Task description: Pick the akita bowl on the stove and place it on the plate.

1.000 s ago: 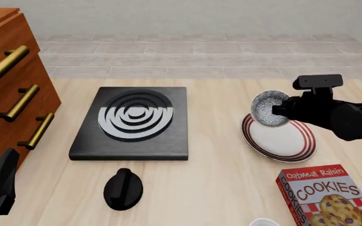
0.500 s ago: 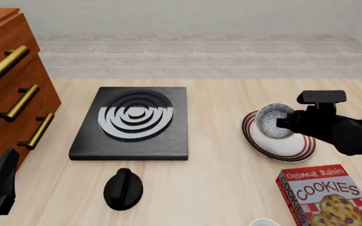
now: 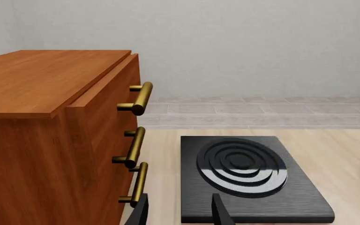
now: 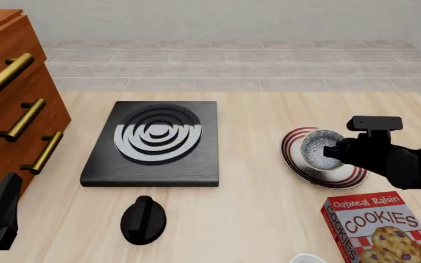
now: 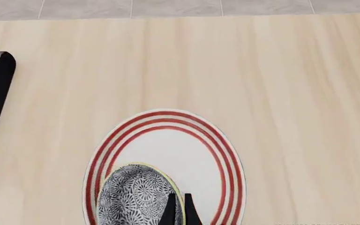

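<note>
Akita bowl [image 4: 317,152], small and round, speckled grey-white, sits over the round white plate with red concentric stripes [image 4: 350,174], tipped so its patterned hollow faces partly toward the front camera. Whether its base already touches the plate's surface cannot be told from these angles. The right gripper [image 4: 333,153] grips it by the rim: in the right wrist view two thin dark fingers [image 5: 169,211] pinch the pale edge of the bowl. So the carry looks done, and by my reading what remains is to settle the bowl flat, let go and back away. Tilted like that, it could rock or slide toward the striped rim on release. Moving outward, the flat square black stove with silver-white burner rings [image 4: 154,142] lies bare, well apart from the plate, a black round knob [image 4: 144,219] in front of it. A red cookie box [image 4: 379,227] lies near the plate's front edge. By the wooden drawer cabinet [image 4: 9,109], the left gripper [image 3: 178,213] hangs with fingers spread, holding nothing.
</note>
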Controlling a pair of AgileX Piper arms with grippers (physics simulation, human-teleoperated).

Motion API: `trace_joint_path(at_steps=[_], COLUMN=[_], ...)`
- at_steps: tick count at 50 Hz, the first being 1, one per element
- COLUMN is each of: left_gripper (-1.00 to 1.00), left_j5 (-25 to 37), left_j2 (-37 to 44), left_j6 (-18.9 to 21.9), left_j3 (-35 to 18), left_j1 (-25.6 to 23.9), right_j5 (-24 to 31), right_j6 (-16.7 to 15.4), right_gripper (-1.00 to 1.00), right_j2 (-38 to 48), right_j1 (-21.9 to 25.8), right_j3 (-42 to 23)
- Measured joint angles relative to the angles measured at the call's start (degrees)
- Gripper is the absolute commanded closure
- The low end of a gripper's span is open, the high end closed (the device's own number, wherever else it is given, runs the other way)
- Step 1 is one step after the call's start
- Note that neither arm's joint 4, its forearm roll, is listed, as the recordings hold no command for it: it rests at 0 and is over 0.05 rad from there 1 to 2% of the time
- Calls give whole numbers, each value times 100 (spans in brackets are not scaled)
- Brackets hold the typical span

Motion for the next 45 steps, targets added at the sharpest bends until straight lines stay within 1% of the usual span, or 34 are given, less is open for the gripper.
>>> trace_joint_path(at_steps=[11,18,19,26,31,34,41,45], left_gripper=[-100,-100,-100,-100,-100,-100,-100,-100], left_j5=[0,0,0,0,0,0,0,0], left_j2=[0,0,0,0,0,0,0,0], left_j6=[0,0,0,0,0,0,0,0], left_j3=[0,0,0,0,0,0,0,0], left_j1=[0,0,0,0,0,0,0,0], right_j5=[-161,-246,-255,-269,-307,-371,-560,-571], right_j6=[-7,-69,-96,-187,-306,-460,-1004,-1248], right_gripper=[100,100,-100,-100,-100,-100,-100,-100], right_j2=[238,364,384,409,259,46,-737,-1213], right_j1=[-77,-148,-170,-227,-221,-187,-47,71], right_j3=[19,-6,-9,-36,11,102,419,564])
